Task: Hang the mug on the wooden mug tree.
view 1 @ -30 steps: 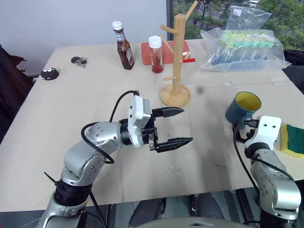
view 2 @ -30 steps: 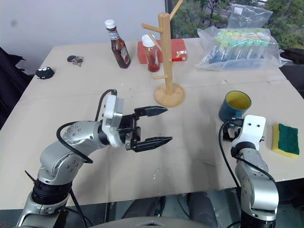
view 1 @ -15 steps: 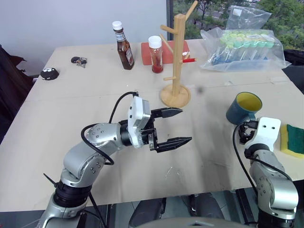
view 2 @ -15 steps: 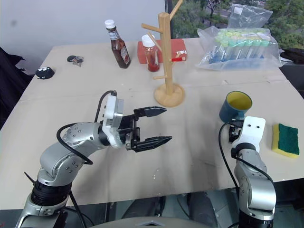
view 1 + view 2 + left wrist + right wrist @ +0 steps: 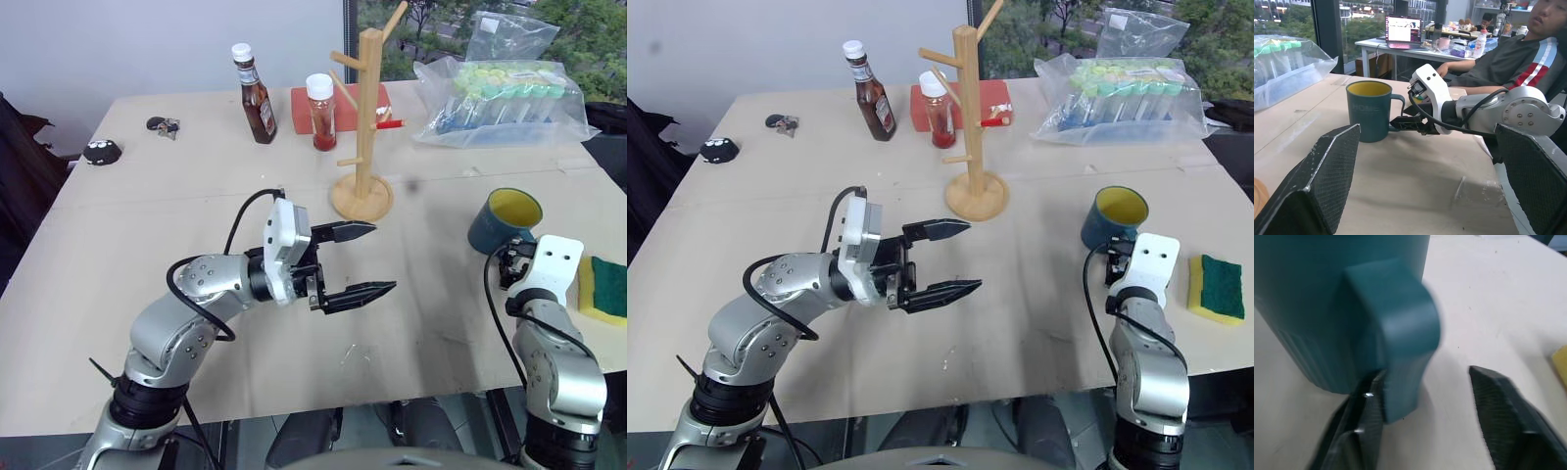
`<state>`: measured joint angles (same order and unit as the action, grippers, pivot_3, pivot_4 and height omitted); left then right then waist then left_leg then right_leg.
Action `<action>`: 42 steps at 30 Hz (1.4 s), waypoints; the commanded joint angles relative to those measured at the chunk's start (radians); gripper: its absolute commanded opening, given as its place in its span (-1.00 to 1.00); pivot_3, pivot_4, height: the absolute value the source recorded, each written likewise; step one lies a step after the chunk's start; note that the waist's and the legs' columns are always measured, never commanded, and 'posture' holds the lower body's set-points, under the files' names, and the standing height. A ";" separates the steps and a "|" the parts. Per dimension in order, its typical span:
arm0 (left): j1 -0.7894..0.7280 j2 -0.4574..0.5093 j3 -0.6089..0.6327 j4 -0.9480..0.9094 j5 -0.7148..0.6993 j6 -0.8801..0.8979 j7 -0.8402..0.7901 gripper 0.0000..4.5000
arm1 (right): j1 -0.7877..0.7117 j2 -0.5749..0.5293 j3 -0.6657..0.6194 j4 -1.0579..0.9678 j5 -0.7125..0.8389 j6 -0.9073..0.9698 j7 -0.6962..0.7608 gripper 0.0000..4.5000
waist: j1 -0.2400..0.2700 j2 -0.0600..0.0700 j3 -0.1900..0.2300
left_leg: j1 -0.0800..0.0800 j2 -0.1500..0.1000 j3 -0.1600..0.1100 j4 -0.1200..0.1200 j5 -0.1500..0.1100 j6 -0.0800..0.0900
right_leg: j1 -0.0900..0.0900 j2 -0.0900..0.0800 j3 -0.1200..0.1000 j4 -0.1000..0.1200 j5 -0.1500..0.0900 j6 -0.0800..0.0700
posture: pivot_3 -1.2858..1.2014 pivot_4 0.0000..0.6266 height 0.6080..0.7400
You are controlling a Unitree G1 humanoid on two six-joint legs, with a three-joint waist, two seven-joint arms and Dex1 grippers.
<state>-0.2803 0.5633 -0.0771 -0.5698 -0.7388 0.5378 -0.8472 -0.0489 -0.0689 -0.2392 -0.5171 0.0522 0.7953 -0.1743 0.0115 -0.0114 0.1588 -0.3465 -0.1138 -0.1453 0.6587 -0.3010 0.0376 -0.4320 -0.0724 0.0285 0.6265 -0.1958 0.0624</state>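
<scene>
The mug (image 5: 503,222) stands on the table (image 5: 147,225), right of the wooden mug tree (image 5: 365,117). The right gripper (image 5: 1425,431) has narrowed around its handle since 1 second ago, 1 finger touching, 1 apart. The left gripper (image 5: 364,261) stays wide, empty.

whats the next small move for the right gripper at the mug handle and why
Probably finish closing the right gripper on the mug handle. One finger already sits against the handle's lower end, the other stands apart with bare table between, and the mug rests on the table.
</scene>
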 commanded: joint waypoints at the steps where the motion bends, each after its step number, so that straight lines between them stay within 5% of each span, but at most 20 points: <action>1: -0.005 0.005 0.026 -0.042 -0.008 -0.012 0.006 1.00 | -0.022 0.001 -0.026 -0.003 -0.004 -0.029 -0.009 -0.52 | 0.000 0.000 0.000 | 0.000 0.000 0.000 0.000 0.000 0.000 | 0.000 0.000 0.000 0.000 0.000 0.000 | 0.03 -0.52 1.00; 4: -0.002 0.006 0.030 -0.047 -0.008 -0.014 0.012 1.00 | -0.047 -0.010 -0.033 0.024 0.004 -0.054 0.007 -0.96 | -0.001 0.000 0.000 | 0.000 0.000 0.000 0.000 0.000 0.000 | 0.000 0.000 0.000 0.000 0.000 0.000 | 0.03 -0.52 1.00; 15: 0.025 0.001 0.037 -0.063 -0.003 -0.022 0.029 1.00 | -0.083 -0.159 0.005 0.081 0.041 -0.106 0.200 -0.96 | -0.002 0.001 0.000 | 0.000 0.000 0.000 0.000 0.000 0.000 | 0.000 0.000 0.000 0.000 0.000 0.000 | 0.03 -0.52 1.00; 20: 0.078 -0.022 0.053 -0.078 0.022 -0.049 0.076 1.00 | -0.243 -0.432 0.039 0.179 0.137 -0.204 0.554 -0.96 | -0.015 0.002 0.002 | 0.000 0.000 0.002 0.000 0.000 0.000 | 0.000 0.000 0.002 0.000 0.000 0.000 | 0.03 -0.52 1.00; 24: 0.079 -0.069 0.037 -0.078 0.180 -0.075 0.243 1.00 | -0.432 -0.631 0.124 0.297 0.167 -0.268 0.827 -0.96 | -0.022 0.001 0.002 | 0.000 0.001 0.002 0.000 0.000 0.000 | 0.000 0.000 0.001 -0.001 0.000 0.001 | 0.03 -0.52 1.00; 28: 0.075 -0.122 0.029 -0.116 0.264 -0.068 0.370 1.00 | -0.662 -0.739 0.235 0.472 0.161 -0.387 1.078 -0.96 | -0.023 -0.001 0.003 | 0.000 0.002 0.001 -0.001 0.000 0.000 | 0.001 0.000 -0.001 -0.002 0.001 0.000 | 0.03 -0.52 1.00; 35: 0.076 -0.206 0.005 -0.167 0.335 -0.028 0.522 1.00 | -1.052 -0.714 0.413 0.877 0.055 -0.655 1.360 -0.96 | -0.020 -0.003 0.005 | -0.003 0.002 0.001 -0.002 0.000 0.000 | -0.002 -0.002 -0.001 -0.004 0.001 0.000 | 0.03 -0.52 1.00; 42: 0.103 -0.295 -0.014 -0.212 0.341 -0.024 0.603 1.00 | -1.289 -0.603 0.516 1.220 -0.064 -0.880 1.483 -0.96 | -0.020 -0.004 0.005 | -0.006 0.001 0.001 -0.002 0.000 0.000 | -0.006 -0.005 -0.001 -0.004 0.001 -0.001 | 0.03 -0.52 1.00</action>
<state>-0.1834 0.2834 -0.0879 -0.7278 -0.3952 0.5306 -0.2613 -1.2796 -0.6796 0.2782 0.6703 0.0048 -0.0328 1.2809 -0.0086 -0.0153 0.1642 -0.3548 -0.1123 -0.1446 0.6570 -0.3013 0.0375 -0.4397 -0.0777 0.0271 0.6234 -0.1940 0.0612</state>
